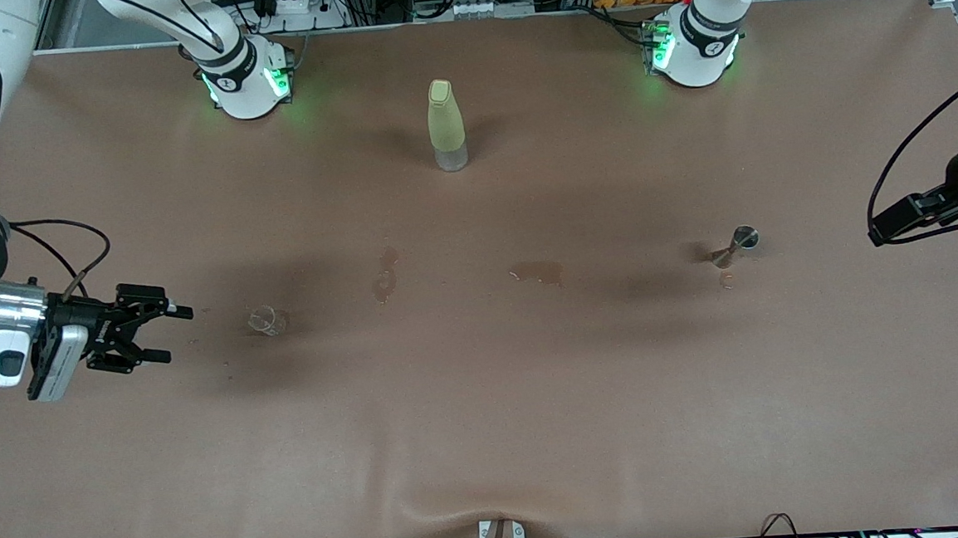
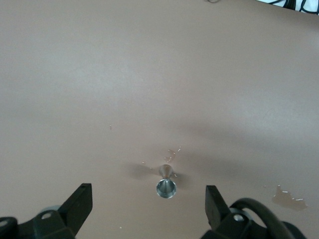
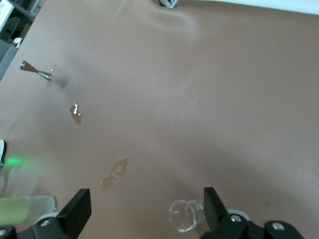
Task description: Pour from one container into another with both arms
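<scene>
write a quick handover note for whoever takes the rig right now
Right gripper: open, empty, above the table beside the glass.
Left gripper: open, empty, facing the jigger at its end of the table.
Bottle: upright between the arm bases, capped.
Wet patches on the cloth between glass and jigger.
Done: nothing is held.
Left: grasp the containers and pour.

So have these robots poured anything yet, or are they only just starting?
Only starting, it seems. Done: nothing, though wet patches mark the brown table. In hand: nothing; the right gripper is open beside the small clear glass, the left gripper open above the metal hourglass-shaped jigger. Left: grasping, lifting, pouring. The tall pale-yellow bottle stands untouched.
</scene>
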You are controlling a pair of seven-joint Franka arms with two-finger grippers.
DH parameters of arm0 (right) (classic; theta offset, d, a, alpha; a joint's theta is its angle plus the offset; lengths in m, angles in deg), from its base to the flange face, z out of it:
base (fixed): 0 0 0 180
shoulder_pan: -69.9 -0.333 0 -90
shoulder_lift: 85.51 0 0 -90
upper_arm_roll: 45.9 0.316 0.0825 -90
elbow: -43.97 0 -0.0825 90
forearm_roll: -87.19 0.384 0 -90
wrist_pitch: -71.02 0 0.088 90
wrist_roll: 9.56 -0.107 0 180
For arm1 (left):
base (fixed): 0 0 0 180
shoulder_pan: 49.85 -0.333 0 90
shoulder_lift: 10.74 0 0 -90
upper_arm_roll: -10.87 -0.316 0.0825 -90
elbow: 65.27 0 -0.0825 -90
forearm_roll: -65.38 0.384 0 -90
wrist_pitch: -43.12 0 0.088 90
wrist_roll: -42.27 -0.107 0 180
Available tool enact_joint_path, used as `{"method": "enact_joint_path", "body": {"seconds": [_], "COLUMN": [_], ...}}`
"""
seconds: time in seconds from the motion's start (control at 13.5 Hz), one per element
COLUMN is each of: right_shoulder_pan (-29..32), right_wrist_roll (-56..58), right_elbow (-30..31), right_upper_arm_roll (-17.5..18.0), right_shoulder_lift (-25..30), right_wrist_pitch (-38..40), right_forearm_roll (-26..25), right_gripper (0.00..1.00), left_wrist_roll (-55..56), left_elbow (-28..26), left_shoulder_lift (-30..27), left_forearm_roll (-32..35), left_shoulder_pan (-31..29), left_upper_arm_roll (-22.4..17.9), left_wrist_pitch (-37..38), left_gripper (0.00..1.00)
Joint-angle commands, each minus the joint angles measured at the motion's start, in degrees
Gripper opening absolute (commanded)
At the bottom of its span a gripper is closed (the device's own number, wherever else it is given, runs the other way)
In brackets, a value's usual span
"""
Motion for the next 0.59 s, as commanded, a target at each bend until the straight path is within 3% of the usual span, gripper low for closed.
{"method": "enact_joint_path", "body": {"seconds": [0.0, 0.52], "right_shoulder_pan": [-1.7, -2.4], "right_wrist_roll": [-5.0, -10.8], "right_elbow": [2.4, 2.4], "right_upper_arm_roll": [0.3, 0.3], "right_shoulder_lift": [3.6, 5.6], "right_wrist_pitch": [-1.3, -4.1], "right_forearm_roll": [-3.2, -9.9], "right_gripper": [1.0, 1.0], "left_wrist_roll": [4.8, -0.9], "left_elbow": [-0.3, -3.0], "left_shoulder_lift": [-0.8, -0.7], "left_forearm_roll": [-3.2, -3.4], "left_shoulder_pan": [4.0, 3.5], "left_upper_arm_roll": [-3.6, -4.4], "left_wrist_pitch": [0.1, -2.8], "left_gripper": [1.0, 1.0]}}
